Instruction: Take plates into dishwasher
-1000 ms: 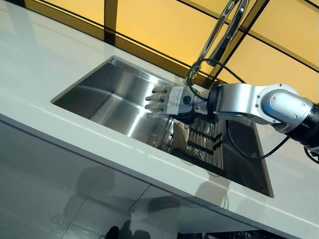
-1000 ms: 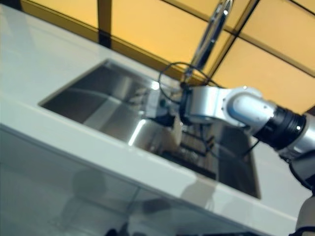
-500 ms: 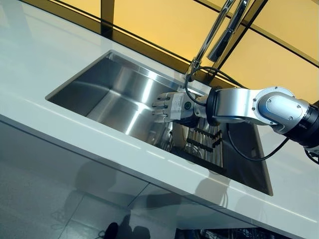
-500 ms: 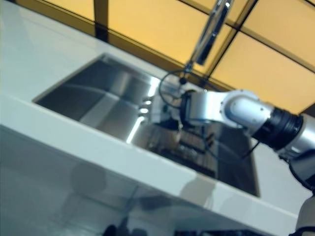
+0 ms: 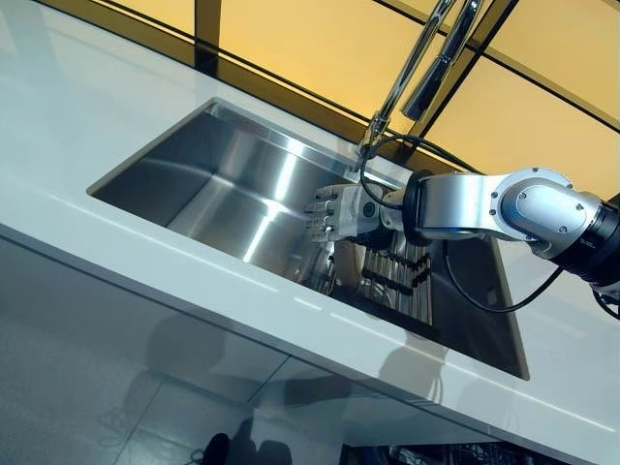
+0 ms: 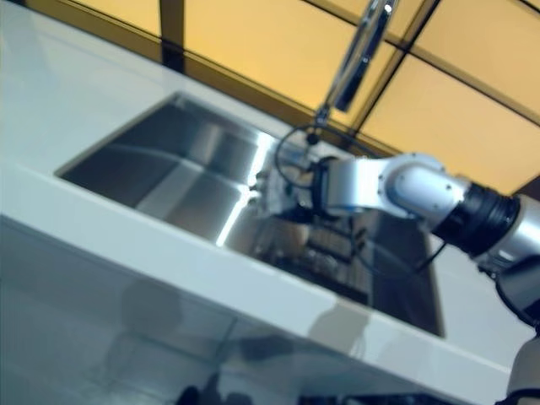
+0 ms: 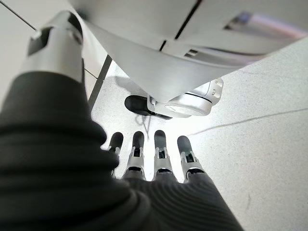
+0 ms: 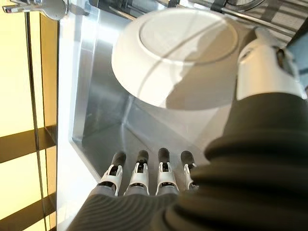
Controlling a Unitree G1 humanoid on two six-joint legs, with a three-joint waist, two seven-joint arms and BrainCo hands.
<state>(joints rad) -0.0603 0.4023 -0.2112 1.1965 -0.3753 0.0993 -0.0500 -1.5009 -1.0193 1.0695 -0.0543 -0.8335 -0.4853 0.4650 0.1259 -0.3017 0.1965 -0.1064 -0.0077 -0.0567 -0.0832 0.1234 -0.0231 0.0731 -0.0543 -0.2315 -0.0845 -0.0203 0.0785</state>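
Note:
A white plate (image 8: 178, 53) stands on edge in the steel sink (image 5: 232, 184), seen bottom-side on in the right wrist view. My right hand (image 5: 334, 211) hovers inside the sink beside it, fingers (image 8: 139, 173) straight and open, thumb (image 8: 264, 62) across the plate's rim; whether it touches the plate I cannot tell. In the eye views the hand hides most of the plate. My left hand (image 7: 154, 159) appears only in the left wrist view, open and empty, low above the floor.
A dark dish rack (image 5: 397, 276) lies in the sink to the right of the hand. A tall faucet (image 5: 426, 58) rises behind it. The white counter (image 5: 97, 126) surrounds the sink, with cabinet fronts (image 5: 145, 358) below.
The right hand has shifted a little to the right and lower in the sink, closer to the rack. The head camera moved slightly at first.

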